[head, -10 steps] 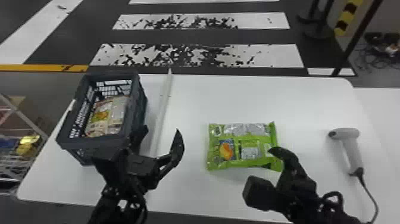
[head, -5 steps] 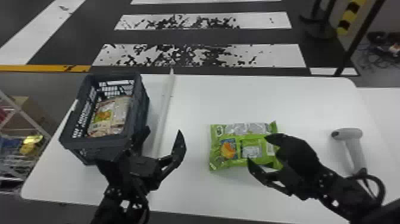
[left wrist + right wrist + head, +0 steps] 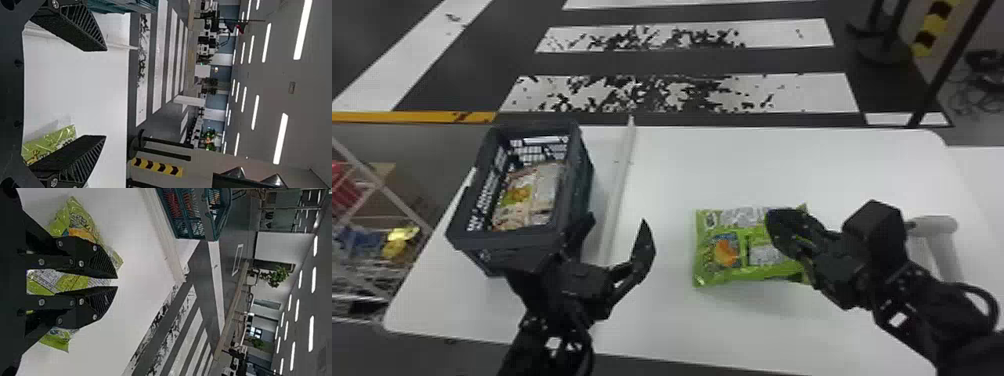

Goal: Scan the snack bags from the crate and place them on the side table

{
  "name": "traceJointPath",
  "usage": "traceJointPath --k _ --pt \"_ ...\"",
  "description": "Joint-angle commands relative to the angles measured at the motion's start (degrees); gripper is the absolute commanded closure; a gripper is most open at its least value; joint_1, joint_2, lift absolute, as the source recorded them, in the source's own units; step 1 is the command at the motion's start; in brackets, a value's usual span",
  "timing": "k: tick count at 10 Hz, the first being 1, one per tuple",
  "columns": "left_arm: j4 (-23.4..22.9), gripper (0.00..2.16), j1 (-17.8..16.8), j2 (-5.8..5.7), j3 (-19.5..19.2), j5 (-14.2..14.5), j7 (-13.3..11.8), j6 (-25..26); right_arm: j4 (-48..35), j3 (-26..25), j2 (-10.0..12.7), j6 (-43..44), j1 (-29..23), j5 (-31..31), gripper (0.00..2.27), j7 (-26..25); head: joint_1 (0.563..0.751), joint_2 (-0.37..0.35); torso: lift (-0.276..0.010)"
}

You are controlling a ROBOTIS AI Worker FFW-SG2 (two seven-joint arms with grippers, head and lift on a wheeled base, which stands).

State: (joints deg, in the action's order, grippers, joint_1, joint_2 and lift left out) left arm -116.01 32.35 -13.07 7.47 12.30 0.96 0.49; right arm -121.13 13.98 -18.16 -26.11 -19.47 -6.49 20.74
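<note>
Beside one crate [image 3: 509, 241], the left gripper [image 3: 617, 219] is spread, the right gripper [image 3: 777, 223] slightly parted above one green bag [image 3: 726, 251].

Bare counter [image 3: 677, 175] beyond bag [image 3: 704, 262], and between bag and rail [image 3: 620, 182]. Rail bars low crossing toward crate [image 3: 504, 241]; crate walls rise near left claw [image 3: 617, 221]. Right claw [image 3: 784, 230] over bag; scanner [image 3: 936, 226] obstructs outer side.

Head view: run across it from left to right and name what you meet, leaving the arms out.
Metal rack → dark crate with snack bags inside → long white strip → green snack bag → handheld scanner
</note>
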Motion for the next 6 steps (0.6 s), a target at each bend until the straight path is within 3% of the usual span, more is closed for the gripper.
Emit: traceJointPath --k 1,6 --pt "0.0 0.08 0.2 0.07 0.0 0.0 0.0 0.0 5.7 -0.2 1.1 2.6 2.2 0.3 2.26 0.0 0.695 0.113 -0.081" --pt "0.2 0.08 0.3 0.33 0.0 0.0 0.0 -0.2 21.4 0.7 2.3 7.7 7.9 0.0 2.26 0.7 0.695 0.088 -0.081"
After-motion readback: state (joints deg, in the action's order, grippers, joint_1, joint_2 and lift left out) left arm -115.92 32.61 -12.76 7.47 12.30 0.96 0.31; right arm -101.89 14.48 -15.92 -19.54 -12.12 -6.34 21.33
